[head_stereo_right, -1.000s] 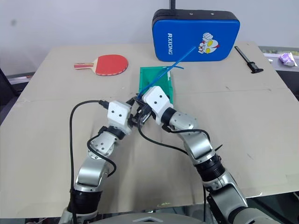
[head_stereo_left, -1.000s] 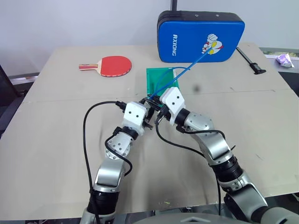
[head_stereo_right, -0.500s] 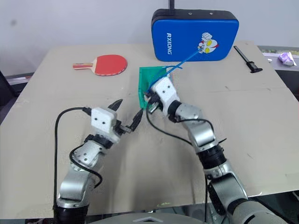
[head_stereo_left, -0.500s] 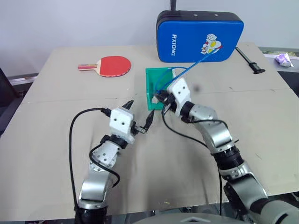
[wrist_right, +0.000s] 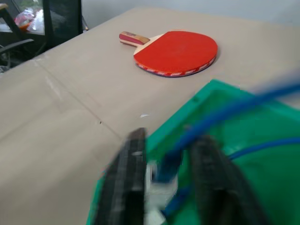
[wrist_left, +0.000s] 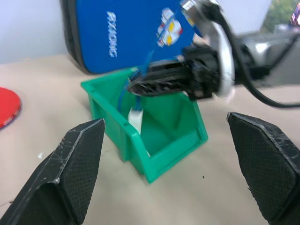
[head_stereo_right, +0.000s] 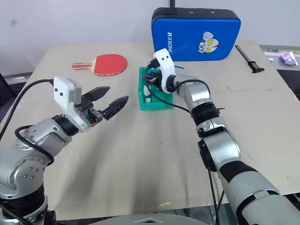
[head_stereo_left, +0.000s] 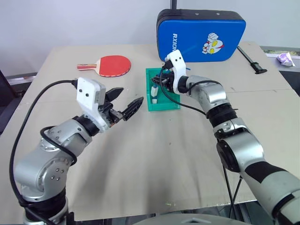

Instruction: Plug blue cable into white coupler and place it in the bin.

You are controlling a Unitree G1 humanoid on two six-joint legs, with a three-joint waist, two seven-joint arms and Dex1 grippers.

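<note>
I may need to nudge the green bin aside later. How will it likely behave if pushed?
The bin looks like thin plastic holding only a cable and a coupler, so it is probably light and would slide easily. Its low walls and flat base suggest it won't tip. The cable would likely flop about.

One bin (head_stereo_left: 165, 104), one paddle (head_stereo_left: 112, 65), one blue case (head_stereo_left: 201, 36), two claws.

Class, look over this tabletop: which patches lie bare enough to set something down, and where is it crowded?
Bare: the table's wide near half, and its left side below the paddle. Crowded: the middle back, where the right gripper reaches into the green bin before the blue case.
</note>
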